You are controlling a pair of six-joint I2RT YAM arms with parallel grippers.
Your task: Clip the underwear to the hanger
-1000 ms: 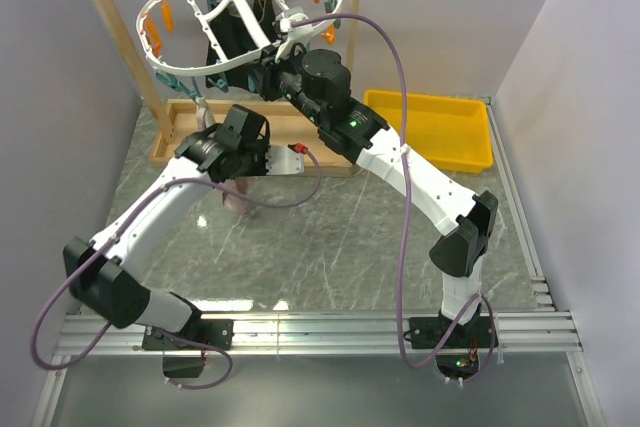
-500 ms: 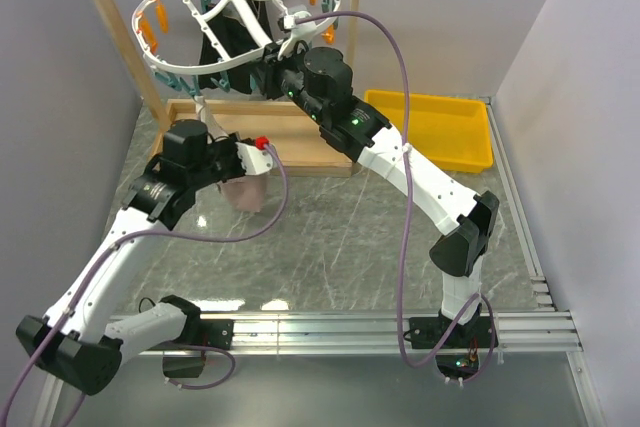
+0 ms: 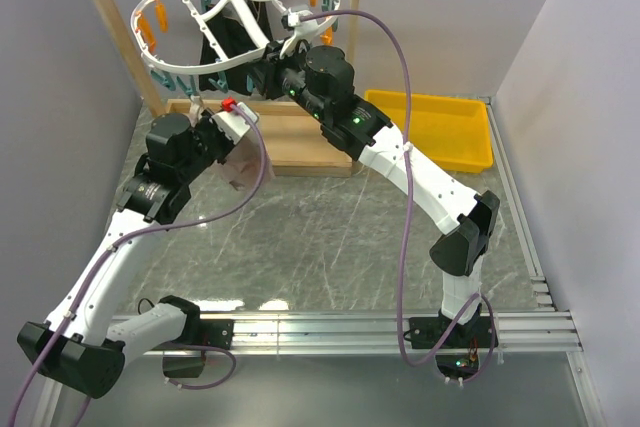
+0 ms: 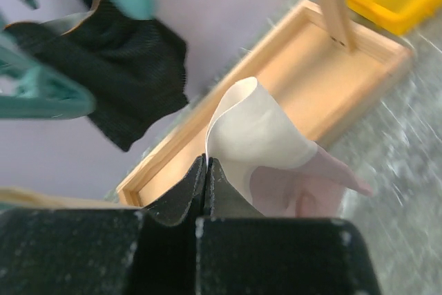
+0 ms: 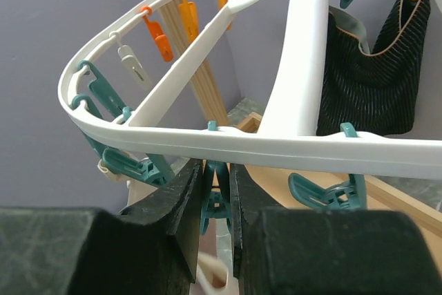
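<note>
The white oval hanger hangs from the wooden rack with orange and teal clothespins round its rim. My right gripper sits just under that rim, shut on a teal clothespin; in the top view it is at the ring's near side. My left gripper is shut on the beige waistband of the pink underwear, which hangs off the table. In the top view the left gripper holds the underwear below the ring's near left side.
A black garment hangs clipped inside the ring. The rack's upright and its wooden base tray stand right behind the underwear. A yellow bin lies at the back right.
My left arm has lifted the underwear up toward the hanger. The right arm and the hanger have stayed put.
</note>
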